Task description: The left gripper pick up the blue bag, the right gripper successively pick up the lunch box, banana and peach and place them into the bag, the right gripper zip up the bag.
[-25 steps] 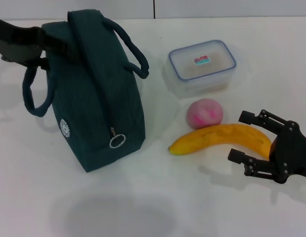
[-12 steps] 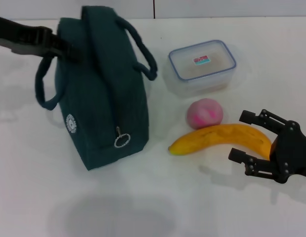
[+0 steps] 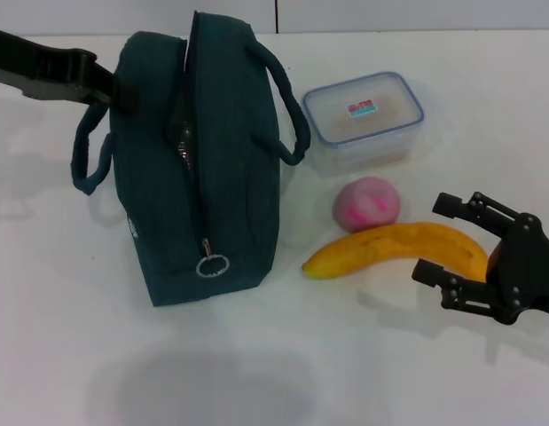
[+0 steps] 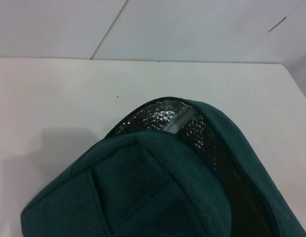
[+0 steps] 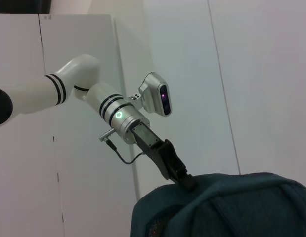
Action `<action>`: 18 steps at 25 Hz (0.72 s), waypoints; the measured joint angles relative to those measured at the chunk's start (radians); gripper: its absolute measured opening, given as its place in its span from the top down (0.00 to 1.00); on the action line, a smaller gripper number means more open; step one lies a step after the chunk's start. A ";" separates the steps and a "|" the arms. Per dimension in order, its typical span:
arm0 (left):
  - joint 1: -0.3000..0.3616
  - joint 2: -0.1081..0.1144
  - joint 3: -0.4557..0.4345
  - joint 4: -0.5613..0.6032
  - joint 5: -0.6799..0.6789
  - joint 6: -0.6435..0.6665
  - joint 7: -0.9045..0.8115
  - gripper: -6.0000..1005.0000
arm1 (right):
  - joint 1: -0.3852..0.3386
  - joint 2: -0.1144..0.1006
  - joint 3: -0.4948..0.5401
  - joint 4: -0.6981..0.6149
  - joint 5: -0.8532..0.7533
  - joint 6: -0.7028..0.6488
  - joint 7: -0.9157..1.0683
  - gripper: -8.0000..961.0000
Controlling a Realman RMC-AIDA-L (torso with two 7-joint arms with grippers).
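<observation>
The blue bag (image 3: 234, 177) stands on the white table, its top slit partly open and its ring zipper pull (image 3: 212, 265) at the near end. My left gripper (image 3: 114, 89) is shut on the bag's top edge at its far left; the right wrist view shows it (image 5: 180, 177) clamped on the bag (image 5: 227, 207). The left wrist view shows the bag's foil lining (image 4: 160, 117). The lunch box (image 3: 363, 120), the peach (image 3: 367, 204) and the banana (image 3: 389, 248) lie to the bag's right. My right gripper (image 3: 434, 238) is open, its prongs on either side of the banana's right end.
The bag's two loop handles hang out, one to the left (image 3: 86, 164) and one to the right (image 3: 292, 124) close to the lunch box. The peach touches the banana. Bare white table (image 3: 256, 364) lies in front.
The left gripper has turned the bag upright and shifted it right. Its white logo has rotated almost out of sight and the top slit now faces up. The right gripper has barely moved.
</observation>
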 joint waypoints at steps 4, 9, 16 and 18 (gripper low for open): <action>-0.003 -0.002 0.000 0.000 0.003 0.003 -0.002 0.95 | -0.001 0.000 0.007 0.028 0.059 -0.014 0.022 0.14; -0.004 -0.006 -0.001 0.000 -0.004 0.007 -0.003 0.96 | -0.007 -0.003 0.007 0.069 0.265 0.012 0.302 0.14; -0.004 -0.012 0.000 -0.001 -0.036 0.012 -0.003 0.96 | 0.007 -0.008 0.006 0.076 0.399 0.191 0.789 0.15; -0.007 -0.012 0.001 -0.001 -0.043 0.015 0.001 0.96 | 0.027 -0.006 0.006 0.079 0.403 0.262 0.871 0.15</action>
